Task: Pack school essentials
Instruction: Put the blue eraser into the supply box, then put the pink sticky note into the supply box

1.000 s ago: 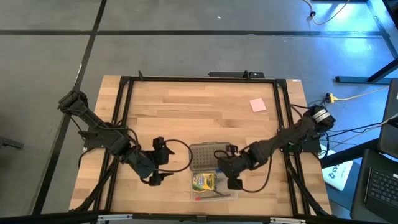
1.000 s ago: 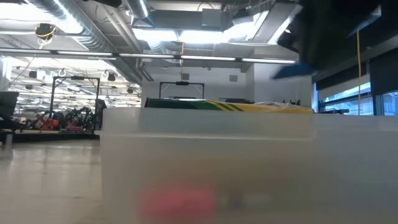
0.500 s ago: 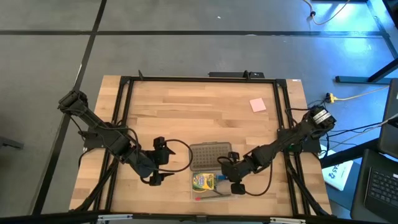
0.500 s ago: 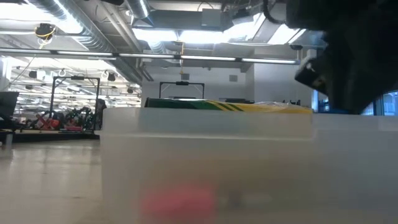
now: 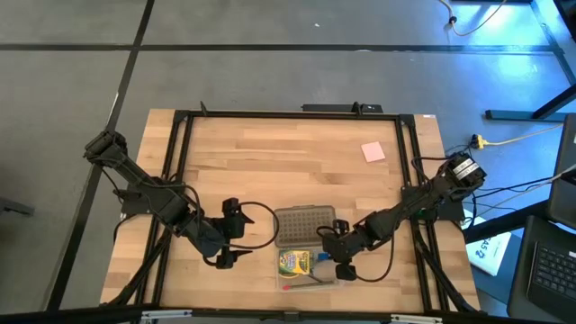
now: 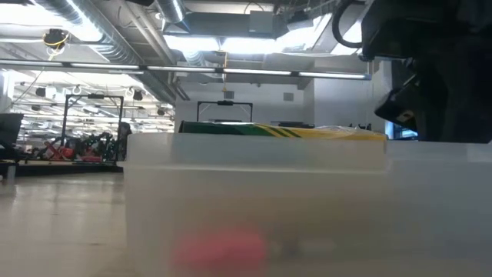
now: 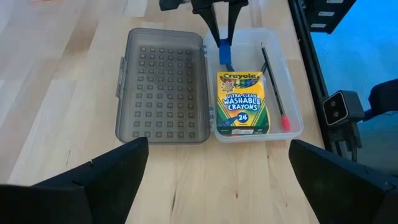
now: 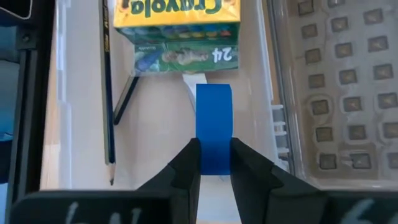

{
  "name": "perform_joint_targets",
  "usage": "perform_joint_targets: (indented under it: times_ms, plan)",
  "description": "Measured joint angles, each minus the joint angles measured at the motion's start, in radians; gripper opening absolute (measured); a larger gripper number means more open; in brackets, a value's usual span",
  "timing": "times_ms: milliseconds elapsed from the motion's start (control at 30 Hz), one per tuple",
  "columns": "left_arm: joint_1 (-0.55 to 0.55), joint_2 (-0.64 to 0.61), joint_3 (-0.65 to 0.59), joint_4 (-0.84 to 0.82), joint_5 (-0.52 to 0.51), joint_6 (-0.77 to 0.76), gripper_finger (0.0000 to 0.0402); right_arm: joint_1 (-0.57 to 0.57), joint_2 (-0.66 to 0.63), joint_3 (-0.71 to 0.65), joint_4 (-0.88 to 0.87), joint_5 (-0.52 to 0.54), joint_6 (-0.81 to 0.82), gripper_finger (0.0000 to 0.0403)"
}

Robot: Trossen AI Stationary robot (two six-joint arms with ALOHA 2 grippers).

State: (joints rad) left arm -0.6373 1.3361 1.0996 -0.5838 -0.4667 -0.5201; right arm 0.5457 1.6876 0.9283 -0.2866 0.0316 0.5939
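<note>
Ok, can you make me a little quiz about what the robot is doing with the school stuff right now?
1. True or false: the crayon box lies inside the clear case.
2. What is the right gripper holding? A) a pencil B) a blue eraser C) scissors
3. Fill in: the pink pad lies on the ____, far from the case.

Key:
1. True; it lies flat in the case beside a dark pencil.
2. B; the gripper pinches the eraser above the open case.
3. Table. The left gripper waits open beside the grey lid.
</note>
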Motion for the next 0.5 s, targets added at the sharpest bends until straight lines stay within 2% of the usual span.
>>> perform_joint_targets:
  times_ms: [233, 500]
  plan:
    - [0.0, 0.0, 0.0, 0.001, 0.0, -0.001, 0.0383, 0.0, 0.0, 0.0, 0.0, -0.001, 0.001, 0.0089]
    - [0.0, 0.0, 0.0, 0.001, 0.0, -0.001, 0.0383, 0.0, 0.001, 0.0, 0.0, 0.0, 0.001, 0.016]
